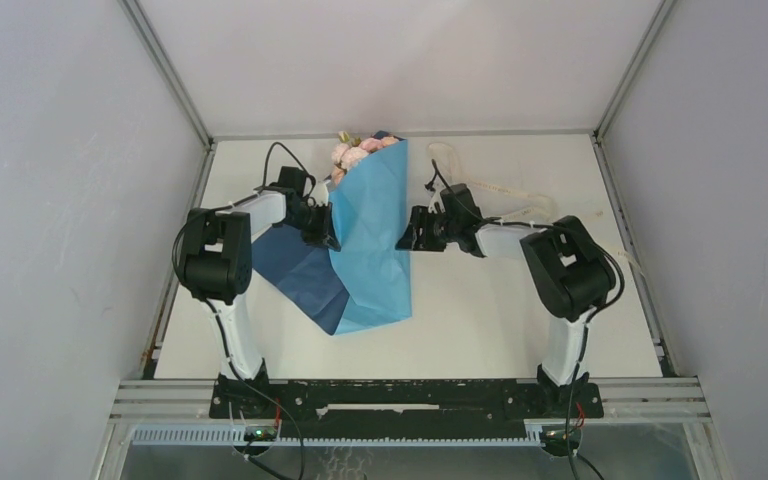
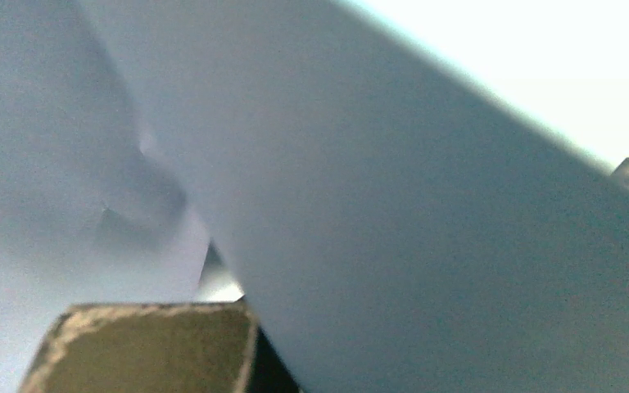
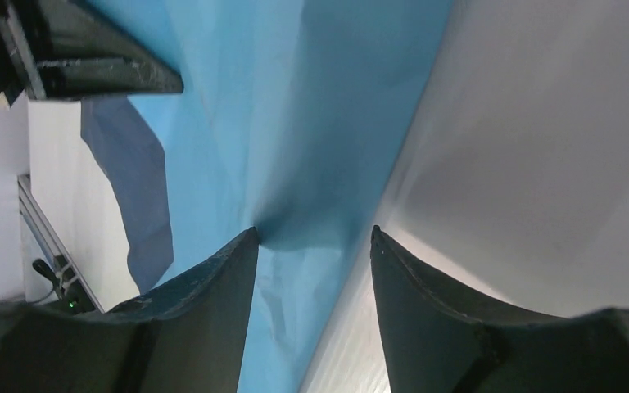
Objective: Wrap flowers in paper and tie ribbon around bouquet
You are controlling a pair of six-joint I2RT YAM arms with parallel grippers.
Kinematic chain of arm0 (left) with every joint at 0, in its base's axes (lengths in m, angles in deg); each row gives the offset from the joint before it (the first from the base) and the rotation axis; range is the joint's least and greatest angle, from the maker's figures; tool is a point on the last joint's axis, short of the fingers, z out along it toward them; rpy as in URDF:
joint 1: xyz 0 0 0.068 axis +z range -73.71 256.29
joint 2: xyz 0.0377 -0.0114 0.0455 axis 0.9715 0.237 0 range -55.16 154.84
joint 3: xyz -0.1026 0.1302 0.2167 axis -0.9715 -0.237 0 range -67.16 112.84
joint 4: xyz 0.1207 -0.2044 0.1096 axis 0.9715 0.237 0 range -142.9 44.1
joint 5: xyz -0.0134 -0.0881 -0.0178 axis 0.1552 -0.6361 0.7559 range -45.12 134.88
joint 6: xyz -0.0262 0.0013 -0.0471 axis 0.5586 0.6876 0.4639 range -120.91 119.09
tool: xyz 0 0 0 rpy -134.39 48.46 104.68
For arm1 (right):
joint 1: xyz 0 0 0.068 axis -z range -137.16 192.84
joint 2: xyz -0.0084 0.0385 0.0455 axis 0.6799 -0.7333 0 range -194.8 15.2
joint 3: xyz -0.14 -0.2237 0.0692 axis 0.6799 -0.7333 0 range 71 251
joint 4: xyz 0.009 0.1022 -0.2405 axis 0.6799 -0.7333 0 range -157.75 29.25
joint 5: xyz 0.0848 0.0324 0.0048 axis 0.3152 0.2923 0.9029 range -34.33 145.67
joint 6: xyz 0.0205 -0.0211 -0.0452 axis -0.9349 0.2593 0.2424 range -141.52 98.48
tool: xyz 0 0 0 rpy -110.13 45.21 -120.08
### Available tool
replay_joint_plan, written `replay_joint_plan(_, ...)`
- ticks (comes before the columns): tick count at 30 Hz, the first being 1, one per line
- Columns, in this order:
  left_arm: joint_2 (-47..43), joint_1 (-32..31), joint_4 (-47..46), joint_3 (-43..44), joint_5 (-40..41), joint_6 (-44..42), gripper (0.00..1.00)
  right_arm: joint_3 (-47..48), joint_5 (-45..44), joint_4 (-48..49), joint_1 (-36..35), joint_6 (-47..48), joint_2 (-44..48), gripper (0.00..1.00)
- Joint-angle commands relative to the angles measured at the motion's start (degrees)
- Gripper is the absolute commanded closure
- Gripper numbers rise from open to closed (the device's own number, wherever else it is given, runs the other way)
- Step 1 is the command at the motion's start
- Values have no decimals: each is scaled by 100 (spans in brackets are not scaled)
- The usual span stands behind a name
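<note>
**On the white table, blue paper lies folded over the flowers, with one arm on each side**

Near the middle of the table (image 1: 500,320), the paper (image 1: 370,230) lies with its light blue face folded up into a long panel running from the back towards the arms. The darker blue face spreads out flat from under its left side. The flowers (image 1: 352,153) poke out at the far end of the fold, pink blooms with a bit of green, and everything below the blooms is hidden under the paper.

The left gripper (image 1: 322,232) sits hard against the left edge of the light blue panel, and its jaws are closed. From its own camera I see almost nothing but pale paper pressed close, with one tan finger (image 2: 139,348) at the bottom. I cannot tell whether any paper is pinched between the jaws.

The right gripper (image 1: 405,238) is at the right edge of the panel, opposite the left one. Its two dark fingers (image 3: 205,303) stand apart. The paper's edge runs down into the gap between them, and nothing is clamped.

The ribbon (image 1: 505,190) trails loose across the back right of the table, behind the right arm and apart from the paper.
</note>
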Motion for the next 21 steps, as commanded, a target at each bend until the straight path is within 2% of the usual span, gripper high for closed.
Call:
replay_joint_plan(1, -133, -17, 101, -97, 183, -260, 100, 312, 478, 604, 218, -462, -428, 41)
replay_joint_plan(3, -120, -17, 130, -107, 260, -266, 100, 322, 637, 777, 328, -621, -522, 46)
replay_joint_plan(8, -97, -17, 267, -2, 310, -315, 100, 313, 955, 881, 417, -796, -606, 70)
replay_joint_plan(12, -62, -48, 392, 154, 694, -374, 100, 218, 990, 925, 458, -823, -542, 100)
replay_joint_plan(15, 9, -116, 440, 306, 1017, -606, 100, 41, 953, 1116, 532, -949, -502, 100)
replay_joint_plan(21, 378, -363, 748, 832, 804, -668, 100, -691, 894, 1467, 922, -1075, -106, 100)
